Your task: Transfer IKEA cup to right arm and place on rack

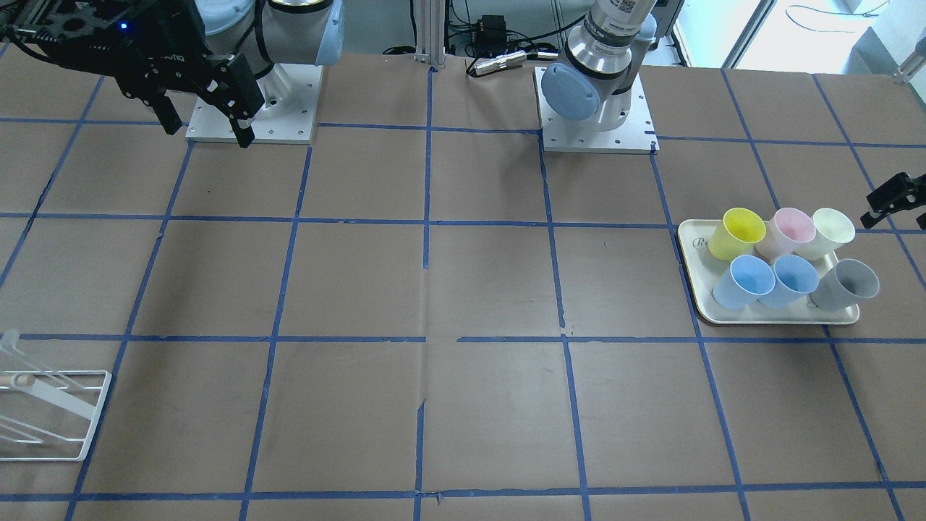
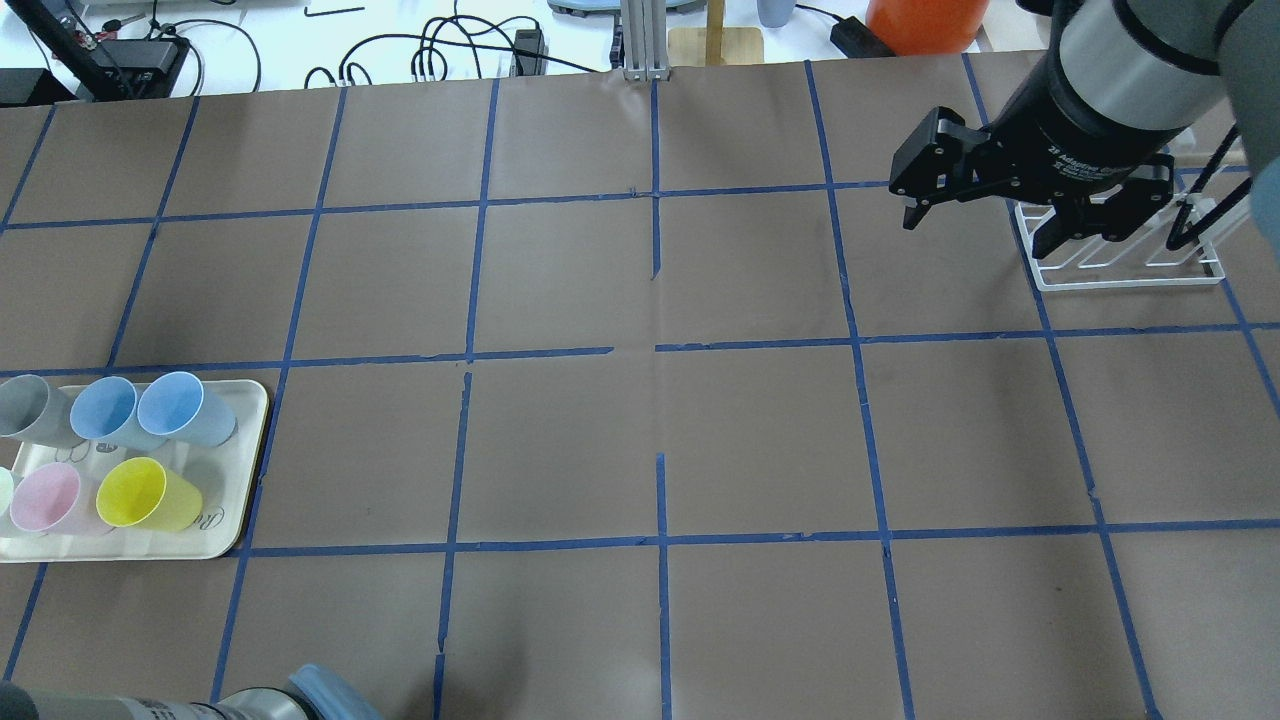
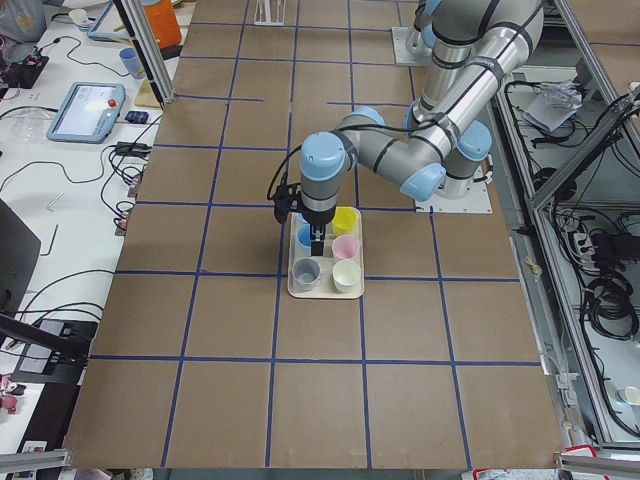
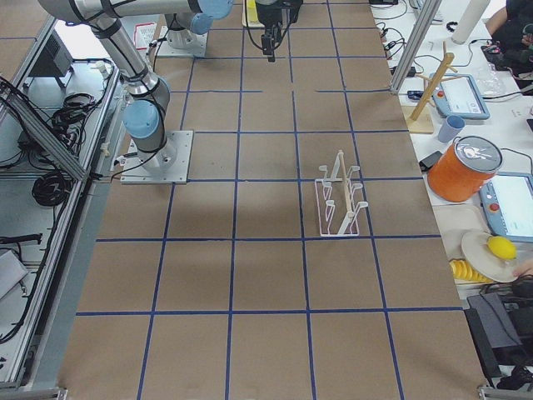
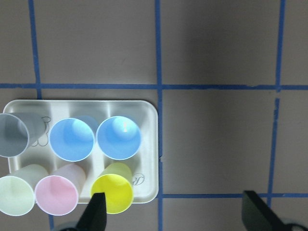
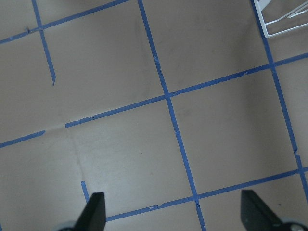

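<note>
The grey IKEA cup (image 5: pixel 14 134) stands upright at the corner of a cream tray (image 5: pixel 150 144), also in the front view (image 1: pixel 846 284) and the overhead view (image 2: pixel 35 410). My left gripper (image 5: pixel 175 214) is open and empty, hovering high above the tray's edge near the yellow cup (image 5: pixel 113 192). My right gripper (image 2: pixel 975 225) is open and empty, held above the table beside the white wire rack (image 2: pixel 1120 262). It also shows in the front view (image 1: pixel 207 124). The rack (image 1: pixel 43 412) holds nothing.
The tray also carries two blue cups (image 5: pixel 72 139), a pink cup (image 5: pixel 57 195) and a cream cup (image 5: pixel 17 195), all standing upright. Blue tape lines grid the brown table (image 2: pixel 650 440). An orange container (image 2: pixel 925 25) stands beyond the far edge.
</note>
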Motion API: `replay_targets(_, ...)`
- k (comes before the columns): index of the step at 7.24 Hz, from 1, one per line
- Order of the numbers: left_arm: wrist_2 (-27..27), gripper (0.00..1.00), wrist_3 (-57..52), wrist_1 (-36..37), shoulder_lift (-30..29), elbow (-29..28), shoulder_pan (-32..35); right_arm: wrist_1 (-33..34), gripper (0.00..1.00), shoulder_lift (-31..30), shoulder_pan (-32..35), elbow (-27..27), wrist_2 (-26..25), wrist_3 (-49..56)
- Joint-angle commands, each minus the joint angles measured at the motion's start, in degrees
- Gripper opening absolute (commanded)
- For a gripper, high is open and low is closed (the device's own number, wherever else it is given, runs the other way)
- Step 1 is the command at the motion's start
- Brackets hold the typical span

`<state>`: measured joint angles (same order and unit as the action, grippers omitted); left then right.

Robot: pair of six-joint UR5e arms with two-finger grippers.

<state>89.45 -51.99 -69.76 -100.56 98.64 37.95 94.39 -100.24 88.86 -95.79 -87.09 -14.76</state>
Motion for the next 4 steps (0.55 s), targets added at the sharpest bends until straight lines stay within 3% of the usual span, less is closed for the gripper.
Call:
replay_targets(1,-1.72,1.0,-0.65,5.67,-6.73,0.59,-1.83,0.26,1.0,0.13,-0.09,-0.01,-0.01,0.0)
replay_targets(4,-3.15,1.0,-1.62,10.93,-11.67,-0.46,-2.0,0.18,1.0,0.13,-0.26,-0.01,-0.01,0.0)
